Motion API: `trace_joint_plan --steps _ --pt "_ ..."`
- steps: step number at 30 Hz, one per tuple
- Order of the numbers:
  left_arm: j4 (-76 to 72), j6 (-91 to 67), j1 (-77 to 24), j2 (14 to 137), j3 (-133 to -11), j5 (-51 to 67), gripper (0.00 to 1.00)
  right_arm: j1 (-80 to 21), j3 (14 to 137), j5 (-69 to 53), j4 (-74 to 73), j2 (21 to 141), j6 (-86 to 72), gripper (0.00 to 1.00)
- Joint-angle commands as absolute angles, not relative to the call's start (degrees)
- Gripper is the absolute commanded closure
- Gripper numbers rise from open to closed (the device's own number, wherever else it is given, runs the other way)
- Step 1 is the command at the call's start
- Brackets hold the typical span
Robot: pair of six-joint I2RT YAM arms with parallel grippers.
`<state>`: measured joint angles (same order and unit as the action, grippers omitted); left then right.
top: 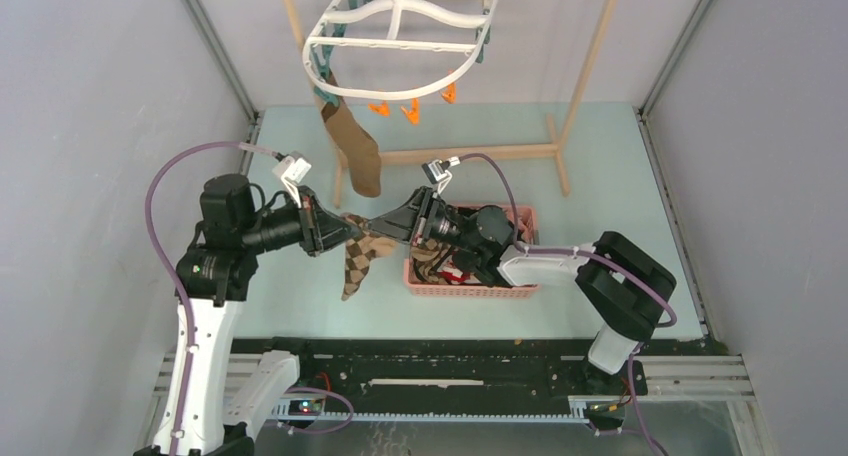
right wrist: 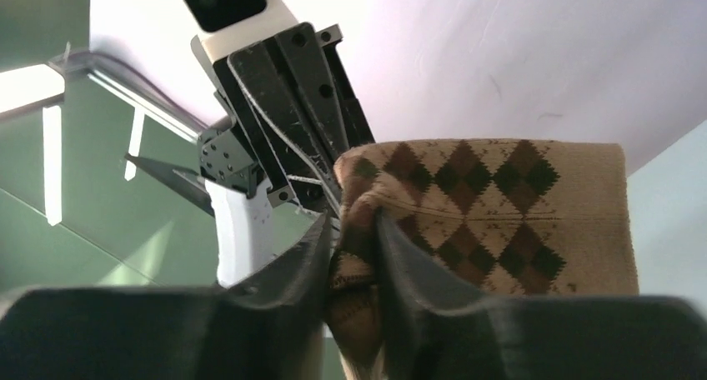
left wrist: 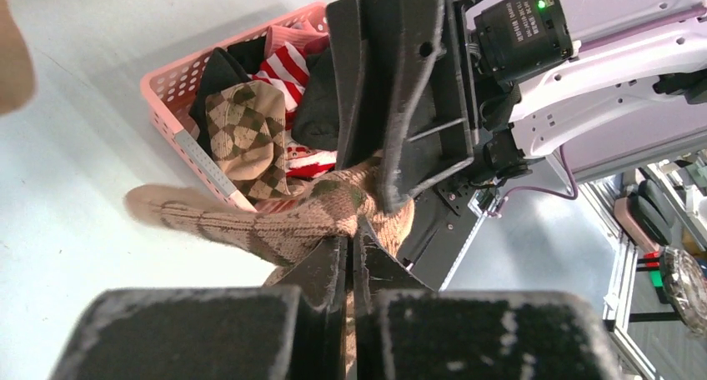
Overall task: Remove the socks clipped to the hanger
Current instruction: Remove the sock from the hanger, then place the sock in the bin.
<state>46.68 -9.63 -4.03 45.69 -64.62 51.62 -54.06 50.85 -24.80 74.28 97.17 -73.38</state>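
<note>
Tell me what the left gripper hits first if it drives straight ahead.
Almost certainly the right gripper, which faces the left gripper just beyond the argyle sock both are clamping; the gap between them looks very small.

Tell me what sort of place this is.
Most likely a robotics lab test cell staged for laundry, not a home: grey panel walls enclose a pale green table, two robot arms are bolted at its near edge, and a white clip hanger hangs near a pink basket of socks.
</note>
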Motion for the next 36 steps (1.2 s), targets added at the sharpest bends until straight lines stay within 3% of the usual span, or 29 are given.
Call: trace_joint_plan --steps 1,3,5,6,8,10,11,12,16,19,22,27,36 --pt "43.84 -9.65 -3.70 45.46 -67.65 51.15 1.00 -54.15 49.40 -25.58 77.00 94.08 -72.86 0.82" --pt "43.53 -9.69 -3.70 45.35 -67.76 50.56 1.00 -53.45 47.70 -25.39 76.92 93.13 -73.10 0.97" --pt "43.27 -9.61 -3.71 45.20 -67.85 49.65 0.95 -52.68 46.27 -25.48 76.86 92.07 -73.32 1.00" --pt "43.25 -9.52 -3.69 45.18 -67.92 49.32 0.85 -52.27 45.39 -25.49 76.90 91.46 -73.25 1.00" --pt "43.55 -9.34 -3.70 45.09 -68.15 48.86 0.46 -51.37 43.67 -25.55 76.64 89.98 -73.24 1.00" --pt "43.87 -9.04 -3.75 44.77 -68.44 48.06 0.14 -50.02 41.66 -25.74 75.18 88.00 -73.12 1.00" --pt "44.17 -8.74 -3.74 44.65 -68.51 47.61 0.04 -49.22 40.54 -25.87 73.60 86.81 -72.85 1.00" --pt "44.51 -8.37 -3.70 44.53 -68.53 47.22 0.01 -47.93 39.49 -26.04 71.38 85.17 -72.29 1.00" --pt "46.92 -6.12 -3.74 44.66 -68.64 45.81 0.00 -44.78 36.88 -24.39 48.27 75.12 -61.73 1.00" --pt "48.29 -4.25 -3.58 45.31 -68.55 43.85 0.00 -43.50 37.79 -14.32 22.02 65.71 -48.63 1.00" --pt "47.86 -4.12 -2.63 45.27 -67.88 43.21 0.00 -40.16 37.88 -7.62 7.05 59.93 -42.59 1.00" --pt "48.16 -3.96 -1.10 45.88 -68.30 42.77 0.00 -34.32 36.02 -4.50 -4.60 56.80 -39.30 1.00" --pt "49.35 -4.02 5.36 46.80 -69.25 44.41 0.00 -32.44 34.00 3.81 -7.14 62.69 -36.92 1.00"
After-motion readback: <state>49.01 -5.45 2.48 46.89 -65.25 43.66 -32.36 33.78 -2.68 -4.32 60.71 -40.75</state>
